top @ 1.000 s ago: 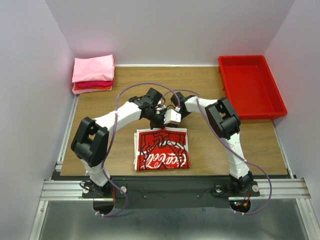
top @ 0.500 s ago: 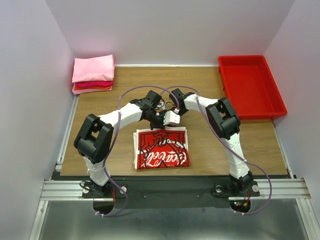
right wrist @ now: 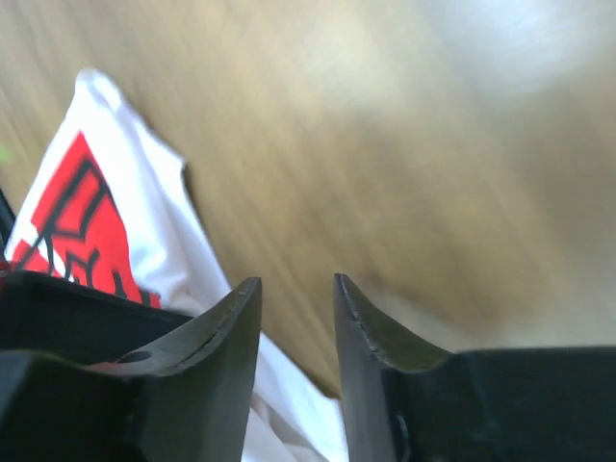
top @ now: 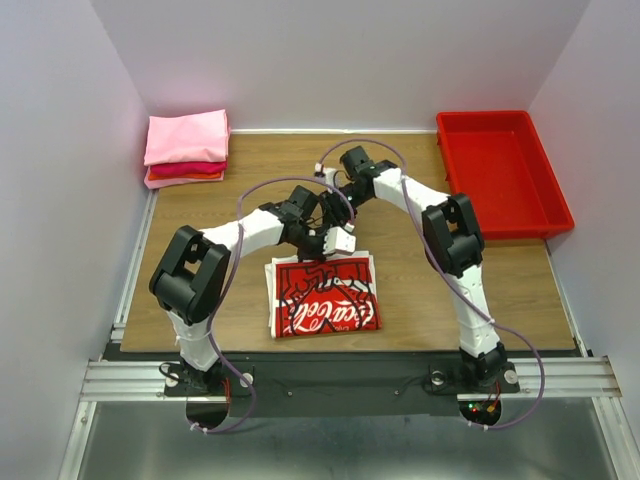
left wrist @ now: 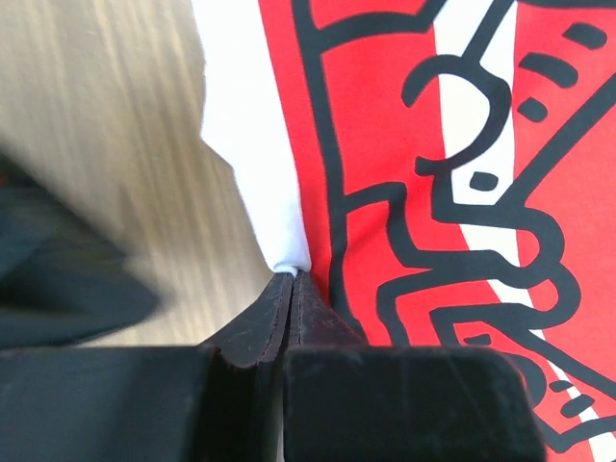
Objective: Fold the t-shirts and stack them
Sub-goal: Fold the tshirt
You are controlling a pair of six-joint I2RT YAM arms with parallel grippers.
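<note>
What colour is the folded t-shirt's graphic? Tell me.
Red with black outlines on the white t-shirt; left wrist view shows it best.

Open table (top: 280, 155) between tray (top: 500, 175) and stack (top: 187, 148)

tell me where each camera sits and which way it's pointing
Top external: above and behind the bases, looking down on the table; left arm and right arm show.
Left wrist: looks along the left gripper, shut on the shirt's white edge.
Right wrist: looks past the open right gripper at table and part of the shirt.
All three views share the shirt.
</note>
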